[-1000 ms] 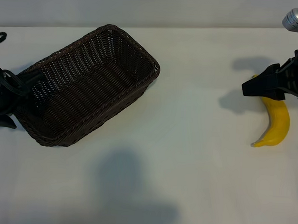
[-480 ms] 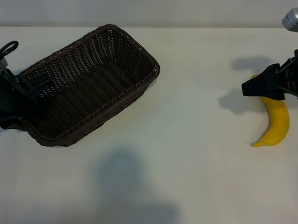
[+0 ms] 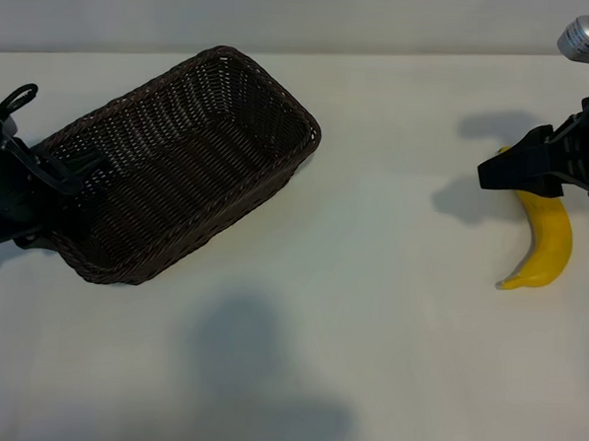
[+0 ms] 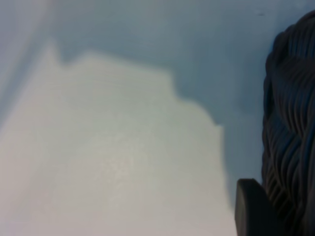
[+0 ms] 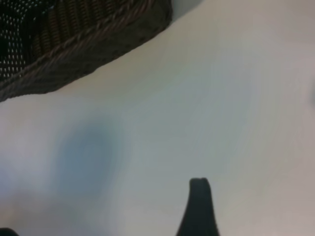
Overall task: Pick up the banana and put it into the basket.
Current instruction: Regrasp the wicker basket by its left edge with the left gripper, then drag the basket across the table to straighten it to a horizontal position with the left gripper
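The curved yellow banana point(image 3: 547, 244) lies on the white table point(image 3: 368, 333), well apart from the dark woven wicker basket point(image 3: 184, 165) — whose end rim is clamped by the left gripper point(image 3: 41, 199). The right gripper point(image 3: 500, 172) hangs wide open above the banana, nothing held — it should be lowered astride the middle.

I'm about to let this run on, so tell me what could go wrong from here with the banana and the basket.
The left gripper is at the basket rim's left end; if its hold is poor, it may drag or tip the basket. The banana lies far across the table, partly under the right gripper, whose fingers could knock it aside.
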Action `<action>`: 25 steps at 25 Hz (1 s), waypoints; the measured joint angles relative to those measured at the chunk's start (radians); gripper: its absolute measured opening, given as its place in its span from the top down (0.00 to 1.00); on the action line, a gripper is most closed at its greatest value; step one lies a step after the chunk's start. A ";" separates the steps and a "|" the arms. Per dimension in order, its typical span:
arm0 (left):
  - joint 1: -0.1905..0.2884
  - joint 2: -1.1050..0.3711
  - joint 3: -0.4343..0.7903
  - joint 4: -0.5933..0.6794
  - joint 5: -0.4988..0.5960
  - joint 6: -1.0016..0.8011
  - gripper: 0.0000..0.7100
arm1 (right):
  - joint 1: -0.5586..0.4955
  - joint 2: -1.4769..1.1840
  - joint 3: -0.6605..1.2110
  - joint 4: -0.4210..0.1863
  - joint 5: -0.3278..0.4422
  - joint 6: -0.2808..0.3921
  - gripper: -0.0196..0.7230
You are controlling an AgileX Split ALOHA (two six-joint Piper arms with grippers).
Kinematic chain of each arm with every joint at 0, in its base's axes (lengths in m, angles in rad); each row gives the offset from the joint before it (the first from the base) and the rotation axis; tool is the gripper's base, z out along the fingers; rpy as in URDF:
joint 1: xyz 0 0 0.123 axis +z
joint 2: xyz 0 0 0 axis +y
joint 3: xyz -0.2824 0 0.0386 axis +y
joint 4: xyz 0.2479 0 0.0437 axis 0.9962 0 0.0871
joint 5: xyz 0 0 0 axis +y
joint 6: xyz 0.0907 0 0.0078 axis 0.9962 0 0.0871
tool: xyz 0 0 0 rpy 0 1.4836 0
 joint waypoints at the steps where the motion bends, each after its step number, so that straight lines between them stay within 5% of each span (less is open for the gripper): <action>1: 0.000 0.000 0.000 0.000 0.000 0.000 0.69 | 0.000 0.000 0.000 0.000 0.000 0.000 0.19; 18: 0.005 0.002 -0.011 -0.160 -0.009 0.183 0.76 | 0.000 0.000 0.000 0.000 0.000 0.000 0.19; 25: 0.005 0.007 -0.132 -0.161 0.091 0.291 0.78 | 0.000 0.000 0.000 0.000 0.000 0.000 0.19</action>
